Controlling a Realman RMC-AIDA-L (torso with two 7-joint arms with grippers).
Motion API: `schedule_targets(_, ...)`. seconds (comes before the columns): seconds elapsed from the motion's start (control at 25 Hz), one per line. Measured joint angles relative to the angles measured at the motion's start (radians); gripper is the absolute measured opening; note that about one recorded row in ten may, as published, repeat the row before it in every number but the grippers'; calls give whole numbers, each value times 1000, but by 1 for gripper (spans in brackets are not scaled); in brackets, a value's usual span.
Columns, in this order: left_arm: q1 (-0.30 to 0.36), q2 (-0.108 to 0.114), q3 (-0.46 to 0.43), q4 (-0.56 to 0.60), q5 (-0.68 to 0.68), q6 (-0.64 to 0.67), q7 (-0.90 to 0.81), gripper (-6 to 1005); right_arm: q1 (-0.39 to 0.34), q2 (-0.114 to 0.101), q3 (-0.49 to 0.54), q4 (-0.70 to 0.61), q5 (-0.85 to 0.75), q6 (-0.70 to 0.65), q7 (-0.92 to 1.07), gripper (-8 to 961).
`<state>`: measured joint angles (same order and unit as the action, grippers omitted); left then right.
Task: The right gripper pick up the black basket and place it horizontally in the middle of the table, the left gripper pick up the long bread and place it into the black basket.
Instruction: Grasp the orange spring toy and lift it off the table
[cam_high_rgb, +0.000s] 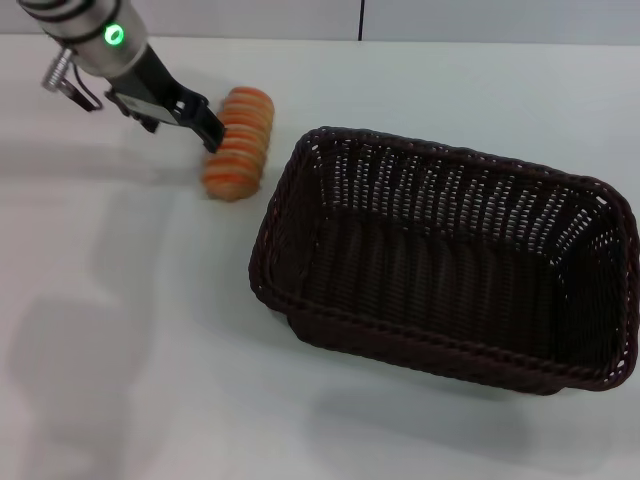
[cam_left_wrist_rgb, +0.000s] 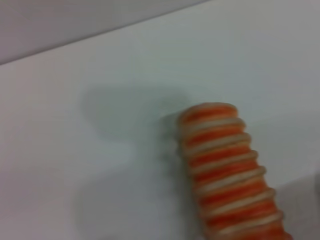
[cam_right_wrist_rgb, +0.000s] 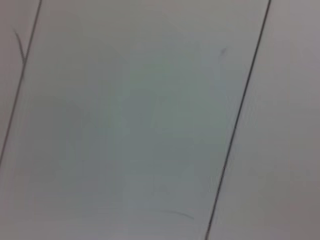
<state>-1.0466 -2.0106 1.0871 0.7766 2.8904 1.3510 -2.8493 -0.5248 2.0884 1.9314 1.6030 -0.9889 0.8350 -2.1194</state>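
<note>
White table (cam_high_rgb: 120, 330); left claw (cam_high_rgb: 208, 128) partly hides long bread (cam_high_rgb: 240, 142).

bare white table (cam_high_rgb: 120, 350), lab-like panelled wall (cam_right_wrist_rgb: 150, 125)

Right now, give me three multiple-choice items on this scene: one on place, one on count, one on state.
1. Where does the bread lie?
A. Inside the basket
B. On the table, to the robot's left of the basket
C. On the basket's rim

2. How many baskets are on the table?
A. One
B. Two
C. Three

3. What does the basket hold?
A. The bread
B. Nothing
C. A cloth

Answers:
1. B: the head view shows the bread on the white tabletop, apart from the basket, with the left hand at its side.
2. A: only one dark woven basket shows.
3. B: its bare woven floor is visible all over.
</note>
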Motion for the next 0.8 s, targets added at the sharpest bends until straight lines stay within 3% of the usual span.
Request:
schedule_targets(0.12,-1,-26,-2,-9,-1,-10,12,856,10,-1,-17,-1,-2,0,-2,575)
schedule_targets(0.32,-6,-48,2,-9,-4,-29,21,856,30,-4,-28,5,-21,-3,-4,576)
schedule_targets(0.8,-8,-51,2,-27,-35,-71,23,856,69,-5,-50,26,-58,-14,8,577)
